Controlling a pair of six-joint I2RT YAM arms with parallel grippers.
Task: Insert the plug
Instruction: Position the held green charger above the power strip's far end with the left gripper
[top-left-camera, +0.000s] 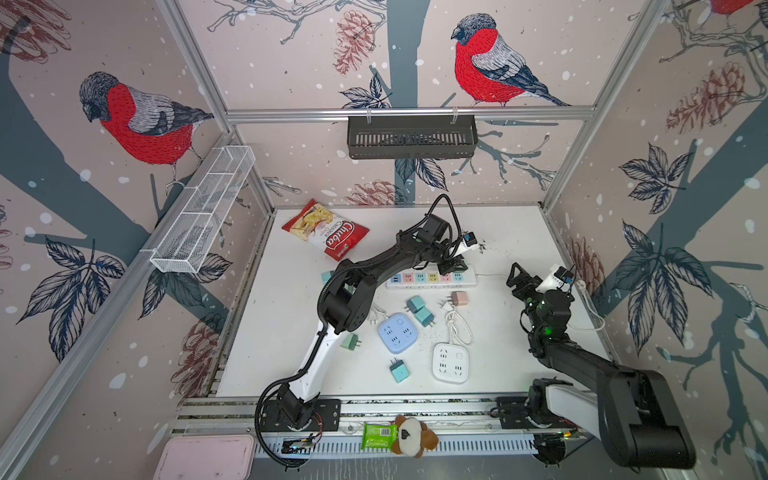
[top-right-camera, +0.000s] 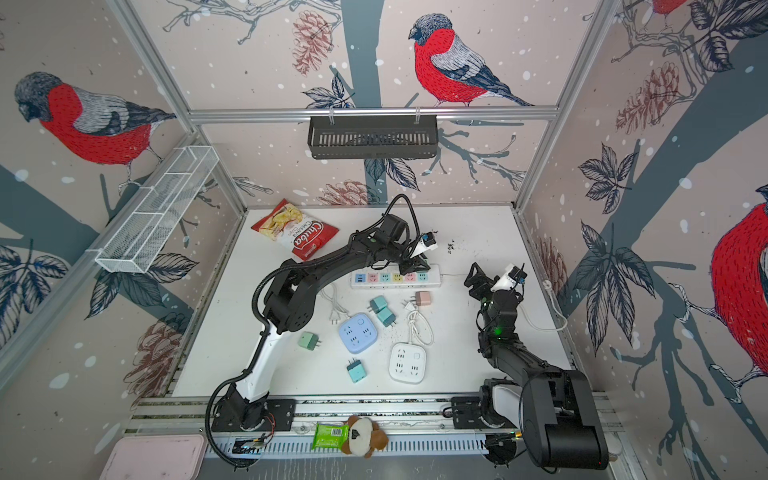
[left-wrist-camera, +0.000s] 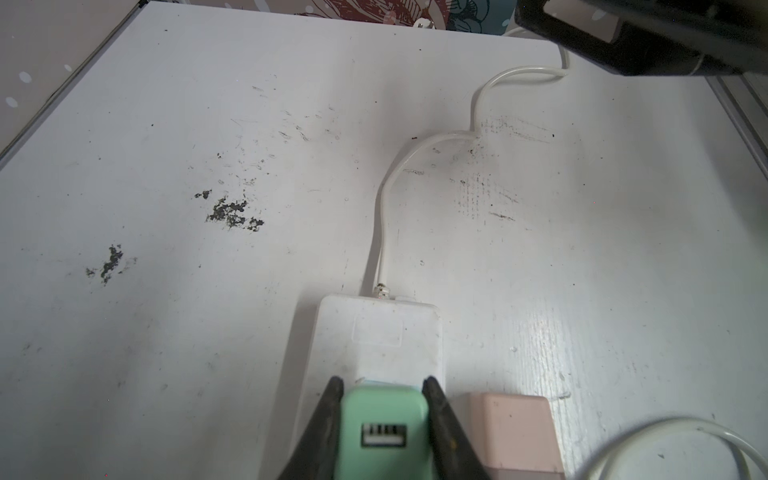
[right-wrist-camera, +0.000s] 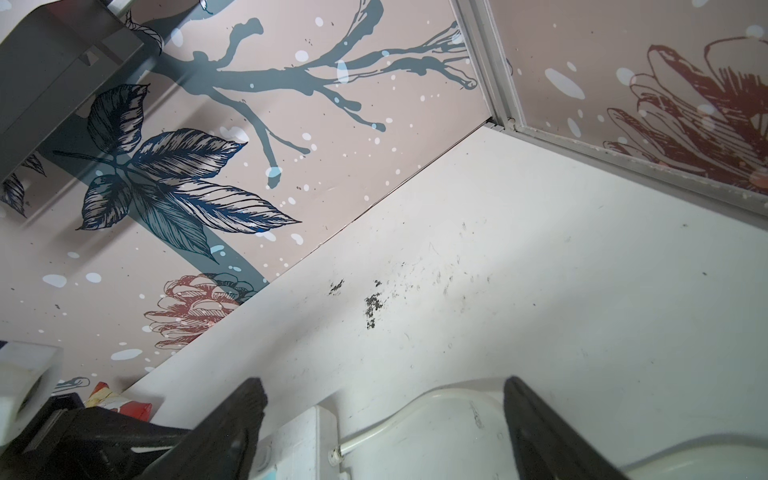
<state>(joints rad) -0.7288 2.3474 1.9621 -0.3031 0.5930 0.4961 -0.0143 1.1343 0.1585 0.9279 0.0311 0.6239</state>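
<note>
On the near rail a green packet (top-left-camera: 377, 435) lay touching a plush toy (top-left-camera: 413, 436). Beyond them, on the white desk (top-left-camera: 282, 299), a white socket cube (top-left-camera: 451, 362) sat near centre with a blue adapter (top-left-camera: 400, 370) just to its left. A blue socket cube (top-left-camera: 397, 333) sat slightly farther back. Farther still came two teal adapters (top-left-camera: 419, 311), side by side, and to their right a pink adapter (top-left-camera: 459, 298) beside a coiled white cable (top-left-camera: 457, 328).

Behind these the power strip (top-left-camera: 419, 278) lay left to right, its sockets in coloured squares. The left tool (left-wrist-camera: 383, 382) was clamped on the mint-green plug (left-wrist-camera: 382, 419), one finger on each flank. It held the plug over the strip's right end, USB port facing the wrist camera. Whether the pins were seated could not be told.

Right of the strip, the right tool (right-wrist-camera: 384, 386) hung above the strip's cord (left-wrist-camera: 384, 232) with its jaws wide and nothing between them. At far left lay a red chips bag (top-left-camera: 326, 230).
</note>
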